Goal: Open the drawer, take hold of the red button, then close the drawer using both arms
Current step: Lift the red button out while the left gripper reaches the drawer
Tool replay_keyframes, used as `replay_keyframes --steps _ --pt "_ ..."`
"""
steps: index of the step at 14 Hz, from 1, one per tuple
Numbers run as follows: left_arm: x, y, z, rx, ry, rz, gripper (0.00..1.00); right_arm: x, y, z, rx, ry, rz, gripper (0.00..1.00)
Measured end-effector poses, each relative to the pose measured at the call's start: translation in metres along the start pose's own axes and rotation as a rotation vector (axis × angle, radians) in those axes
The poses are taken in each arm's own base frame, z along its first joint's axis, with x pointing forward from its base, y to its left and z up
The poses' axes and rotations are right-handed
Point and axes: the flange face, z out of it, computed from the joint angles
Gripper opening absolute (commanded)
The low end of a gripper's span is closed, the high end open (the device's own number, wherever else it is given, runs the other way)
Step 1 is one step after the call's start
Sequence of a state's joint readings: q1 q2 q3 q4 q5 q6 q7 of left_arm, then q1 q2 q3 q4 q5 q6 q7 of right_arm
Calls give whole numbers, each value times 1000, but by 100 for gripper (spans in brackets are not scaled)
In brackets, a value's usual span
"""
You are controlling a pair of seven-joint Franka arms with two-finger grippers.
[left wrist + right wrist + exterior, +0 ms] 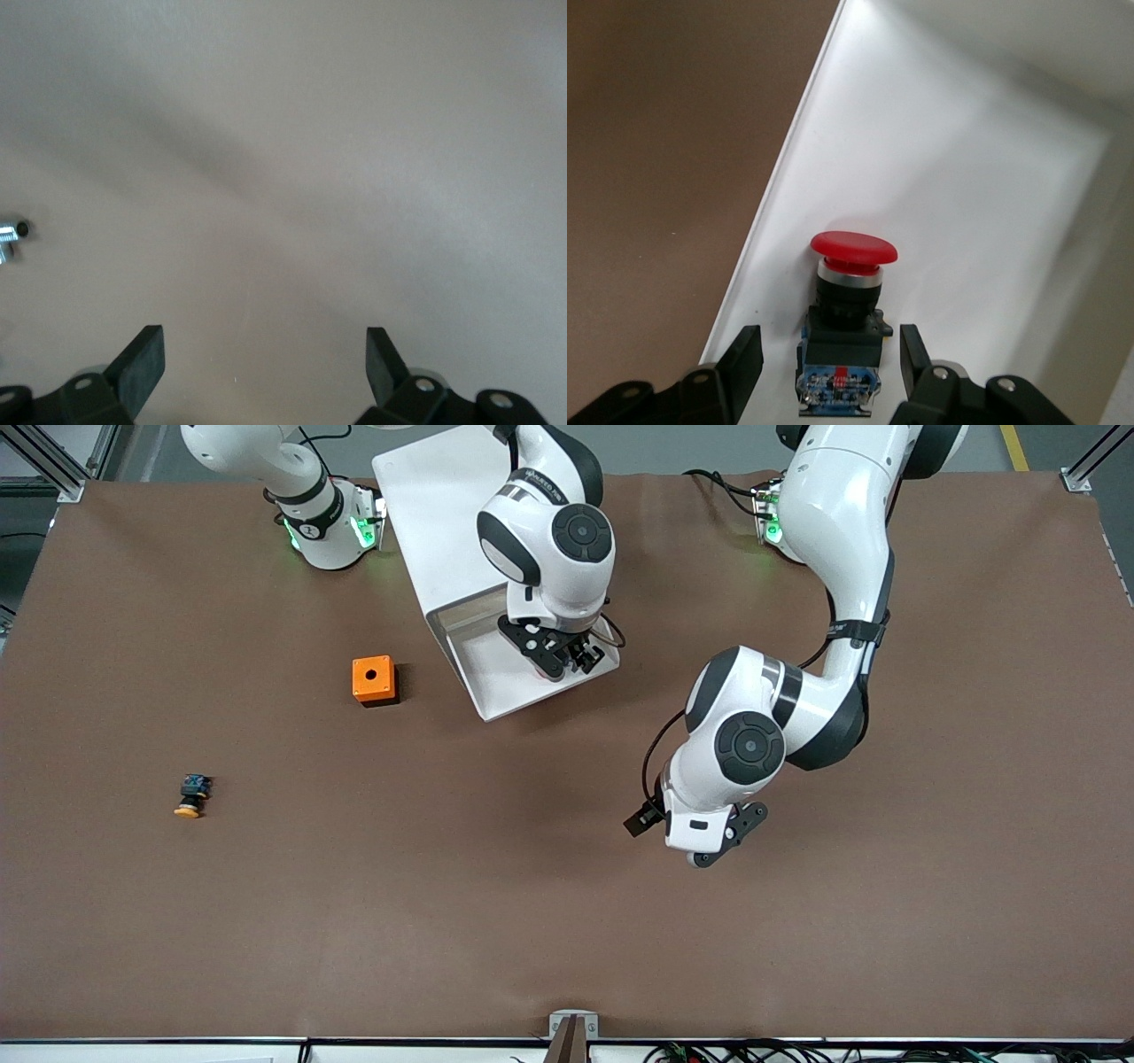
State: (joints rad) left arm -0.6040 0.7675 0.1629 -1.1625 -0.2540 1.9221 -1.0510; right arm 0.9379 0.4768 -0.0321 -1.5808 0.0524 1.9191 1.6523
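Button (843, 314) lies on the floor of the pulled-out drawer (496, 682), its blue rear part between the right gripper's (830, 359) fingers (741, 361). I see narrow gaps on both sides, so the fingers flank the body without yet clamping it. Left gripper (264, 361) hangs over bare table (443, 903), released and empty, waiting toward the left arm's end. Brown matte table surface; the white cabinet (443, 522) stands near the arm bases. An orange cube (373, 680) sits beside the drawer toward the right arm's end, and an orange-capped button (191, 795) lies nearer the camera than that. Task button: domed red cap, silver collar, black body, blue rear.
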Motion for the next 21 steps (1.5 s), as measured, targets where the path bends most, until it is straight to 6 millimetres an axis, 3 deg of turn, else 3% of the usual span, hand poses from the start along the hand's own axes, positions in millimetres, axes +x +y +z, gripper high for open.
replay_keyframes --steps 1,2,3,8,14,17,19,21 --pt "1 1 0 -10 14 3 100 0 0 0 0 0 0 67" --pt "-1 3 1 -17 19 6 100 0 0 0 0 0 0 29" --pt "-3 4 3 -20 21 10 100 0 0 0 1 0 1 0" --pt "-14 7 21 -21 26 24 100 -2 -4 -1 32 -4 84 0" --pt "-12 6 37 -34 40 20 100 2 -4 -8 23 0 68 0" --pt "-12 5 38 -38 42 19 100 38 -1 -44 -41 0 2 0" --pt "-14 6 39 -39 41 21 100 78 4 -74 -41 -12 -60 0" --pt "-22 10 39 -43 31 32 100 129 11 -94 -16 -23 -114 0"
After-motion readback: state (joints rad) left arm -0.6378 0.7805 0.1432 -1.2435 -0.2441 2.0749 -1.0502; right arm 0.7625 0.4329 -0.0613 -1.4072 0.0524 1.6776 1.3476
